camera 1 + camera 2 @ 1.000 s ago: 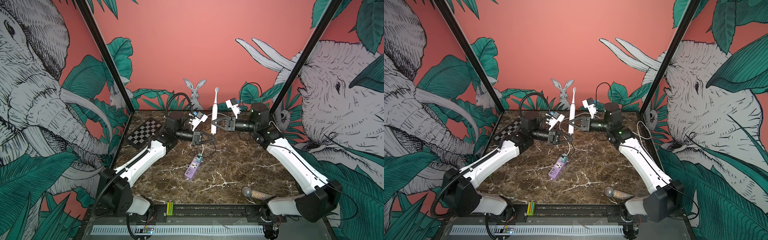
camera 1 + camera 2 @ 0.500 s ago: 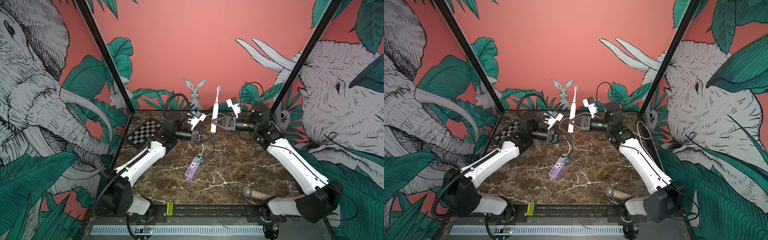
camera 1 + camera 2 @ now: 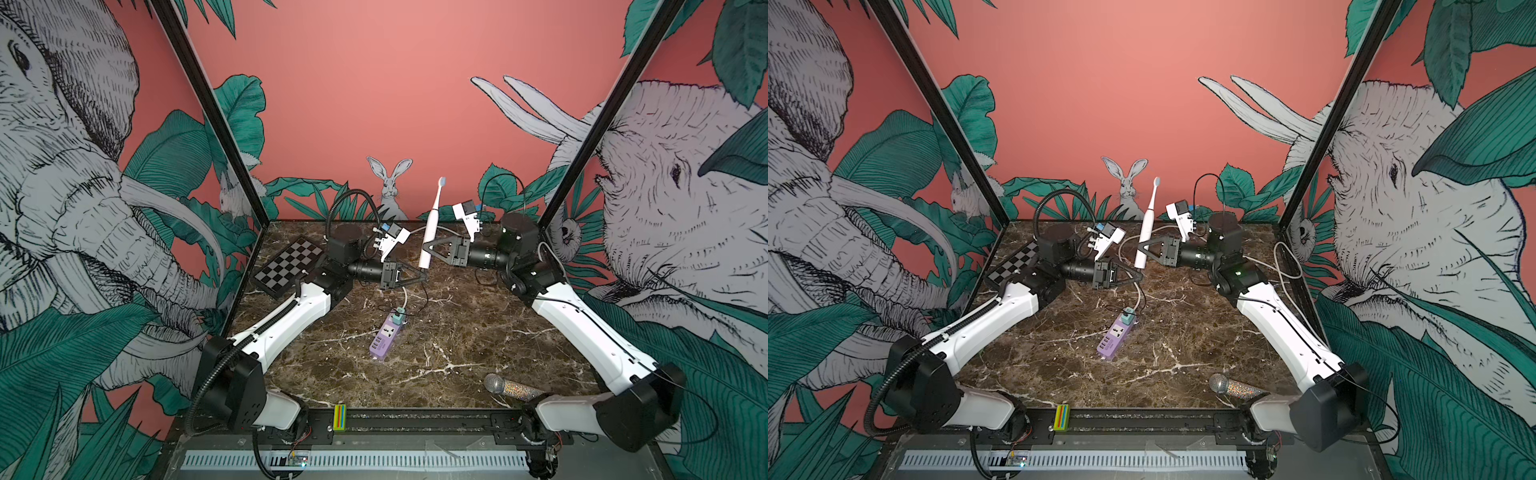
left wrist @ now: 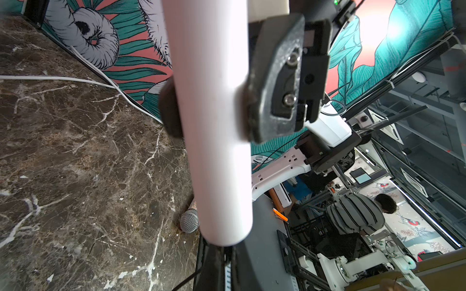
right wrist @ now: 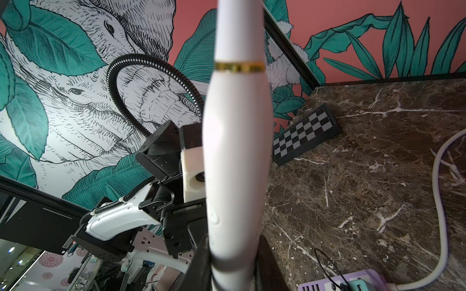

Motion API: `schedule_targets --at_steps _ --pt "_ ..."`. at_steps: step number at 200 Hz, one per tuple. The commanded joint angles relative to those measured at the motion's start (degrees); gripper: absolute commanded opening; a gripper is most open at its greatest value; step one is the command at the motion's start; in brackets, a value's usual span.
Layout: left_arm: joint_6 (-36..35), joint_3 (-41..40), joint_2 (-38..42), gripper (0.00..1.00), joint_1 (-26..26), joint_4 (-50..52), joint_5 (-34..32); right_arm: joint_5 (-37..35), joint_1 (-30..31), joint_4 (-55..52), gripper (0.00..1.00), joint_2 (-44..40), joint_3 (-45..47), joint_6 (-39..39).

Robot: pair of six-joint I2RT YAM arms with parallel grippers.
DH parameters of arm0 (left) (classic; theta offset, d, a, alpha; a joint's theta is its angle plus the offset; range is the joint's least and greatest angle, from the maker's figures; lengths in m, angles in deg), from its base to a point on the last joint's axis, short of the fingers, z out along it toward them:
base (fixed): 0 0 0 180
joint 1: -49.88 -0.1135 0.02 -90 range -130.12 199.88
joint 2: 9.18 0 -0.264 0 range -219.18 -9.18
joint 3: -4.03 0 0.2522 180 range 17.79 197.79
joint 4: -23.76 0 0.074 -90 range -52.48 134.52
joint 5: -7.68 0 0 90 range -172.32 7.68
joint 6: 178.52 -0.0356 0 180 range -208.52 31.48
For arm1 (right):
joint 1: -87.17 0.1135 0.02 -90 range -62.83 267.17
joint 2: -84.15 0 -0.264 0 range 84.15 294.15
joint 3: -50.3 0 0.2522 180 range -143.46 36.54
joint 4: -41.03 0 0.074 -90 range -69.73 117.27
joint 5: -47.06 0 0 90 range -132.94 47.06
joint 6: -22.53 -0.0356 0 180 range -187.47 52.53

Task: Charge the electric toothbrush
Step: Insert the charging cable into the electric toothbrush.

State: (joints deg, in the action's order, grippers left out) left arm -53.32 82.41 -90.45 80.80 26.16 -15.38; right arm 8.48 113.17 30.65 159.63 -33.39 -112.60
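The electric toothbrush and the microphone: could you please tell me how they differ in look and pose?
The electric toothbrush is held nearly upright in the air, head up, clamped by the right gripper; the microphone lies flat on the table, untouched. The toothbrush is smooth and white with a small bluish bristle head; the microphone is glittery with a silver mesh head. Both are elongated, handheld shapes.

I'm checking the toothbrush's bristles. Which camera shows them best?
In both top views the electric toothbrush stands nearly upright, bluish bristles visible. The right wrist view shows only handle and neck; the left wrist, only lower handle.
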Motion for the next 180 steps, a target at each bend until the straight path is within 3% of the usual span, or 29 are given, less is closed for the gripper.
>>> schedule_targets --at_steps 1,61,83,87,100,124,144,180 --pt "0.75 1.01 3.4 0.0 -1.97 -8.87 -6.38 4.74 2.95 -0.59 0.0 -1.56 2.67 -2.95" --pt "1.47 1.2 2.71 0.0 -2.69 -9.3 -5.66 3.35 3.61 -5.15 0.0 -1.9 2.17 0.7" --pt "-3.67 2.67 3.54 0.27 -2.61 -2.87 -4.27 -0.78 0.97 -9.54 0.0 -1.61 0.28 3.64" --pt "-6.22 3.09 3.77 0.39 -2.6 -0.92 -3.96 -1.31 0.35 -9.73 0.0 -1.53 0.09 3.84" --pt "-12.41 4.14 5.21 0.51 -2.65 7.1 -4.69 -2.58 -1.49 -9.29 0.0 -1.37 -0.1 3.99" --pt "-18.29 1.93 9.85 0.58 -3.71 17.17 -8.88 -4.38 -3.96 -9.75 0.0 -0.95 -0.14 4.43" --pt "-16.3 -3.25 14.9 0.65 -7.53 18.55 -12.52 -6.73 -4.97 -11.06 0.0 -1.02 0.85 4.87" --pt "-14.16 -9.89 18.38 0.69 -12.53 21.0 -18.28 -9.54 -6.73 -10.76 0.0 -3.11 5.19 4.52"
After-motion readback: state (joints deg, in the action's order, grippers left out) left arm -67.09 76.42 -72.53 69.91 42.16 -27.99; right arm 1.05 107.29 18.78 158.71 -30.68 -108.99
